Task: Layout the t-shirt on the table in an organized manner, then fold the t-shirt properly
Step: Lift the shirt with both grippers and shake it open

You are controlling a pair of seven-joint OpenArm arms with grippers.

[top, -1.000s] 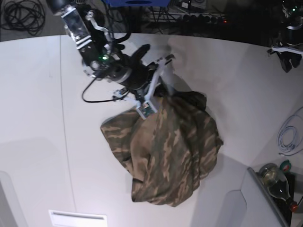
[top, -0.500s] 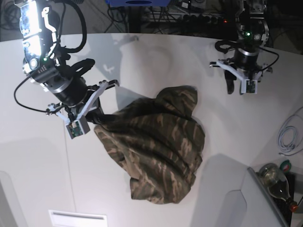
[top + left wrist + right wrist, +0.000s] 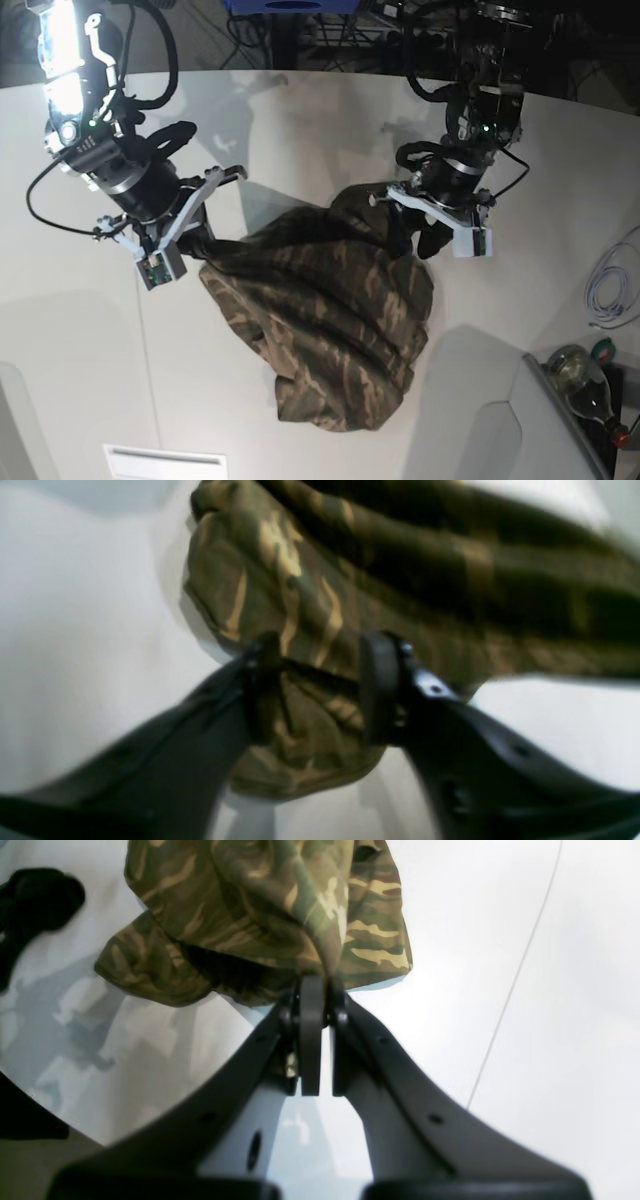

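The camouflage t-shirt [image 3: 330, 310] lies bunched in a crumpled heap on the white table [image 3: 300, 130]. My right gripper [image 3: 200, 245] is at the heap's left corner. In the right wrist view it [image 3: 320, 990] is shut on a pinch of the t-shirt [image 3: 250, 900], which hangs from the fingertips. My left gripper [image 3: 415, 240] is at the heap's upper right edge. Seen from the left wrist, that gripper [image 3: 320, 680] is open, its fingers [image 3: 262, 680] apart with a fold of the t-shirt [image 3: 310, 580] between them. No collar or label shows.
A white cable [image 3: 610, 280] and a glass bottle [image 3: 580, 385] sit at the right edge. A grey panel [image 3: 500, 430] stands at the front right and a white sheet [image 3: 165, 462] at the front left. A thin seam [image 3: 515, 980] crosses the table.
The left arm has come down from the back right to the shirt's upper right edge and its jaws have widened. The right gripper, after dragging its corner leftward, now holds still.
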